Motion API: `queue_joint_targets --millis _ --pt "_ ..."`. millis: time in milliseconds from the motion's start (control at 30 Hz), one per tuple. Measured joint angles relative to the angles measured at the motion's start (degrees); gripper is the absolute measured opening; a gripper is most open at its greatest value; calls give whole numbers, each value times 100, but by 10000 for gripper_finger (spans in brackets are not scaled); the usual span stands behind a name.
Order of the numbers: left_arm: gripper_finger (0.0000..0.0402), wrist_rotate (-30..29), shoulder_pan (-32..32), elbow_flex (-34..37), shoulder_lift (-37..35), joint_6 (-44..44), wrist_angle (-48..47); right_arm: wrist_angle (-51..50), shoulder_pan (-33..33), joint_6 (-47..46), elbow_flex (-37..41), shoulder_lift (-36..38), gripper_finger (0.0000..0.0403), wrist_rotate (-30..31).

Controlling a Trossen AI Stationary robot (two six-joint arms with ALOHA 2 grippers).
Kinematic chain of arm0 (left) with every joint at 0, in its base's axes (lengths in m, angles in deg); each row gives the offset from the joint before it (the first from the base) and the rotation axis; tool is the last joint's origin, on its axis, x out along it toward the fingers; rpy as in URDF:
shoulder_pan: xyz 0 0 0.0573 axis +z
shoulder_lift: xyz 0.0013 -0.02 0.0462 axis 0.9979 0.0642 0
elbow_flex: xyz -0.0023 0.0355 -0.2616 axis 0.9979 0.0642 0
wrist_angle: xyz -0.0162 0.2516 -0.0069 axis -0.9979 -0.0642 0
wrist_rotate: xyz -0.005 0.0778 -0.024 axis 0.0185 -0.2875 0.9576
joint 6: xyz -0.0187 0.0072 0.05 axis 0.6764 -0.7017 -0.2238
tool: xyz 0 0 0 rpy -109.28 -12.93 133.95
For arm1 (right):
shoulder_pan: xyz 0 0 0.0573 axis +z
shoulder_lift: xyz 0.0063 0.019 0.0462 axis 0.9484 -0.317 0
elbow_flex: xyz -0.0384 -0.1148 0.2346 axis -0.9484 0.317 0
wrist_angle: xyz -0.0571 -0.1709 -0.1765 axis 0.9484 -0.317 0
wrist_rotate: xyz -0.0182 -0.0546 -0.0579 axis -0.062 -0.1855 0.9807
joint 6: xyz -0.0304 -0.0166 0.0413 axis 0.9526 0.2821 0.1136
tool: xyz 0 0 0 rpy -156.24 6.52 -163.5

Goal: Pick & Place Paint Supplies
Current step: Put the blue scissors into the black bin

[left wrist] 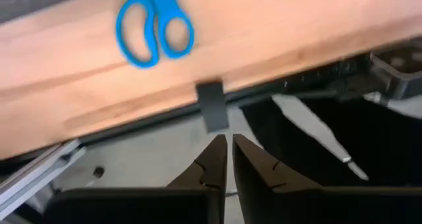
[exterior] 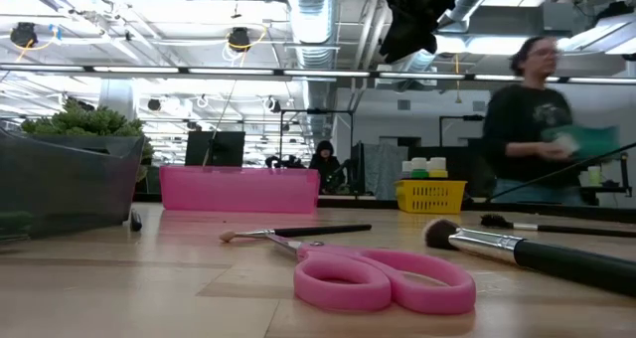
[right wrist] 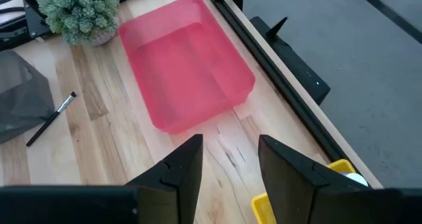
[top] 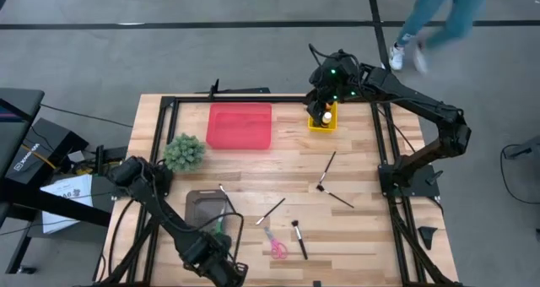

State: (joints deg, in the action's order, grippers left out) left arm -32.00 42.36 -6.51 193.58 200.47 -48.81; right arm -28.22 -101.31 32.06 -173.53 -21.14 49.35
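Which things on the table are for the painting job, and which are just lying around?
For the job: paintbrushes scattered on the table, paint bottles in the yellow basket; maybe the pink tray and grey bin, as places to put them.
Just lying about: pink scissors, fuzzy green plant.

A light wooden tabletop [top: 354,228] stands on a grey floor [top: 126,59] crossed by dark lines. Beyond the tabletop, silver ducts [exterior: 318,20] and lamps hang overhead; a person [exterior: 537,119] walks past.
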Motion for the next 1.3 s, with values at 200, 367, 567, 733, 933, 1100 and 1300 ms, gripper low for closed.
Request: queue_joint_targets --millis 200,367,567,733,933,1100,1300 --pt "67 -55 5 2 380 -4 136 0 -1 97 0 0 143 0" --pt "106 -80 -5 2 751 -4 493 -2 -1 139 0 0 143 -2" --pt "111 -208 97 2 988 -2 566 -54 1 139 0 0 143 -2" --pt "100 -299 130 0 990 -2 449 -138 1 139 0 0 143 -2" --pt "93 -287 165 0 990 -2 171 -148 4 143 0 -2 143 -2" --pt "92 -277 165 0 990 -2 24 -153 4 156 0 -2 143 -3" --pt "92 -280 154 0 1004 -7 -25 -169 4 157 0 -2 143 -6"
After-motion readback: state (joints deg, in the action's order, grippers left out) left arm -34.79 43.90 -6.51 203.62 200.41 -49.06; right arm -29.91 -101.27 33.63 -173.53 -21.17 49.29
